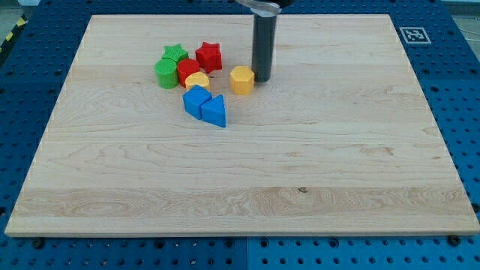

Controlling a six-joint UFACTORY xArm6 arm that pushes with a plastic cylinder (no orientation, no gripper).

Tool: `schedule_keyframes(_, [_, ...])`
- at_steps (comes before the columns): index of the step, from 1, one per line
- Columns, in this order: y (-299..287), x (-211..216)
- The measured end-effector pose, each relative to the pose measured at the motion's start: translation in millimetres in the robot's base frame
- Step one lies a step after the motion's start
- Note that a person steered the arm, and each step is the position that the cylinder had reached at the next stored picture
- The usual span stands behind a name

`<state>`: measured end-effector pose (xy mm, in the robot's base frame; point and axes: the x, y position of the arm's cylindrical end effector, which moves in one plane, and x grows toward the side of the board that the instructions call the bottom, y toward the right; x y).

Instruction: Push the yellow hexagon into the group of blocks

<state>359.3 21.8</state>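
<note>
The yellow hexagon [241, 79] lies on the wooden board [240, 172], upper middle of the view. My tip [262, 79] stands just to its right, touching or nearly touching it. To the hexagon's left is the group: a red star [208, 56], a green star [175, 54], a green cylinder [166, 73], a red block [187, 72], a small yellow block [197, 80], a blue block [196, 100] and a blue triangle [214, 111]. A small gap separates the hexagon from the group.
A blue pegboard table [457, 90] surrounds the board. A black-and-white marker tag [412, 34] sits by the board's top right corner.
</note>
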Motion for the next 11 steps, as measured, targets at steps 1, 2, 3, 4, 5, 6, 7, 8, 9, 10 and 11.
schedule_keyframes(1, [2.7,-3.9])
schedule_keyframes(2, [42.4,18.8])
schedule_keyframes(3, [17.7,22.1])
schedule_keyframes(4, [-19.8,22.1])
schedule_keyframes(5, [-15.2,29.1])
schedule_keyframes(6, [-20.7,36.1])
schedule_keyframes(7, [-42.5,35.9])
schedule_keyframes(8, [-42.7,29.3])
schedule_keyframes(9, [-42.7,10.1])
schedule_keyframes(10, [-32.3,19.0])
schedule_keyframes(11, [-23.2,56.2])
